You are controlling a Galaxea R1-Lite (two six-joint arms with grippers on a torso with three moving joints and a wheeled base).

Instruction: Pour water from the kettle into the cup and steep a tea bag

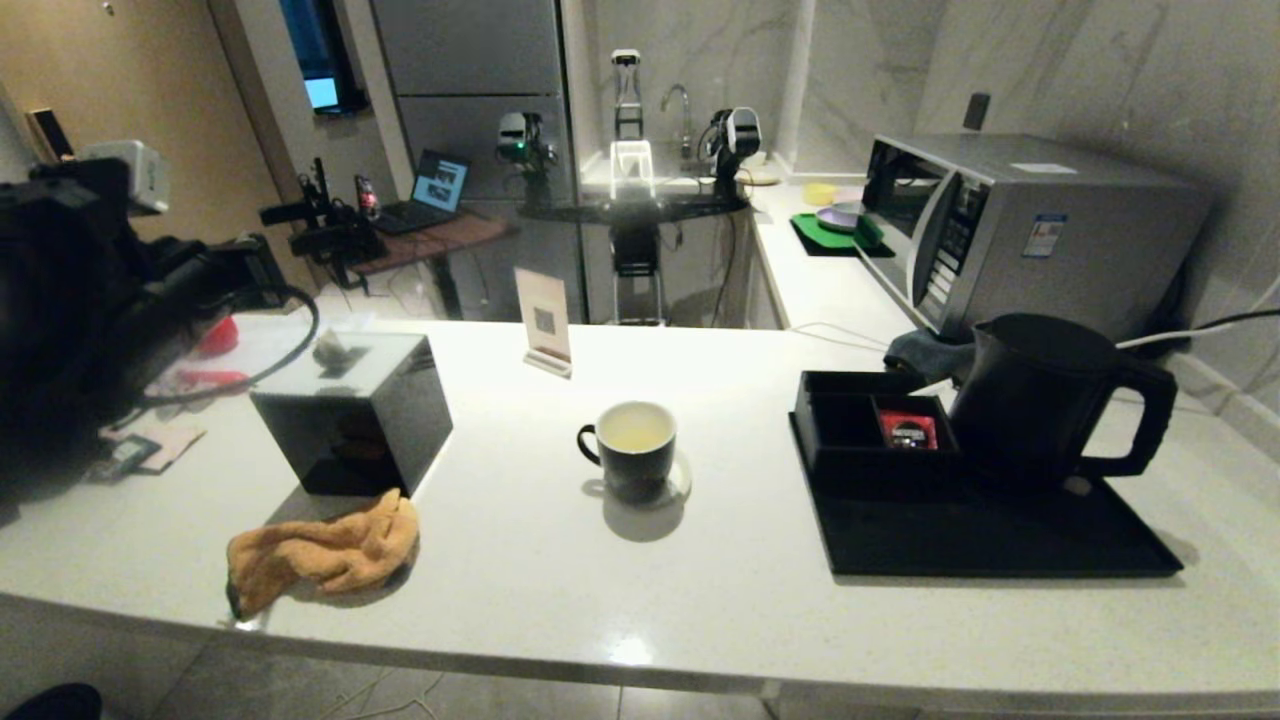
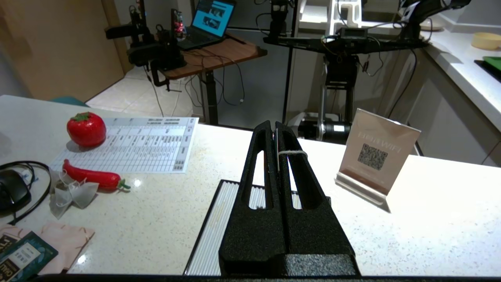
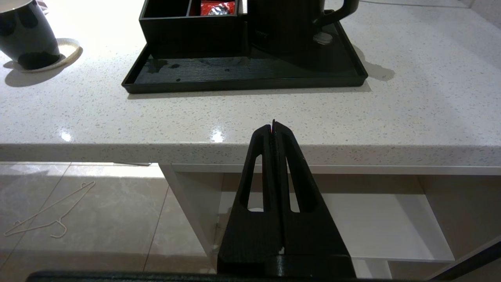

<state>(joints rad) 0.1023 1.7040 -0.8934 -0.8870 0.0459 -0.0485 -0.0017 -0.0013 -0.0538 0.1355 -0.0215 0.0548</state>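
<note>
The cup (image 1: 628,462) (image 3: 27,39) stands on a pale coaster mid-counter, with yellowish water (image 1: 638,428) inside. The kettle (image 1: 1035,400) (image 3: 285,23) sits upright on the black tray (image 1: 1000,535) at the right. My left gripper (image 2: 276,124) is shut on the tea bag's thin white tag (image 2: 276,145), and its string (image 2: 291,152) crosses one finger. It hovers over the black cube box (image 1: 370,430). A small greyish bag (image 1: 330,350) shows at that box's top. My right gripper (image 3: 274,124) is shut and empty, low in front of the counter's edge.
A compartment box (image 1: 850,430) holding a red packet (image 1: 908,430) shares the tray. An orange cloth (image 1: 320,550) lies front left, and a QR sign (image 2: 375,156) stands behind the cup. A microwave (image 1: 1020,230) is at the back right. Spare tea bags (image 2: 72,194), a red chili (image 2: 90,178) and a paper sheet (image 2: 137,145) lie far left.
</note>
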